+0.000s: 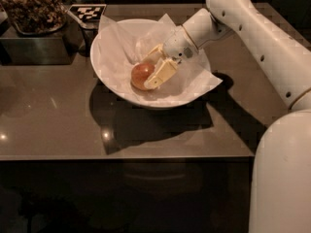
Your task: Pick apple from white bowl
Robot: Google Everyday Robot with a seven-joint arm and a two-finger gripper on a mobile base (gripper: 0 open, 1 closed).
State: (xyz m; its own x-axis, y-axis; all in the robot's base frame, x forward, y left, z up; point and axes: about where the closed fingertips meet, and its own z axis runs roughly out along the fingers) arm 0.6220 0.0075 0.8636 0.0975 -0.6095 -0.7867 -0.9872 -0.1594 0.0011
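The small reddish-orange apple [141,75] lies in the white bowl [109,76], left of its middle, on the crinkled white paper lining. My gripper [146,73] reaches down into the bowl from the right on the white arm. It is open, with its cream fingers [161,73] on either side of the apple. The near finger lies against the apple's right side and the far one stands just behind it. The apple rests on the paper.
The bowl stands on a dark glossy table [58,125]. A dark metal container [34,38] holding brown dried stuff stands at the back left, with a black-and-white marker tag [87,11] beside it. My white arm and body [282,169] fill the right side.
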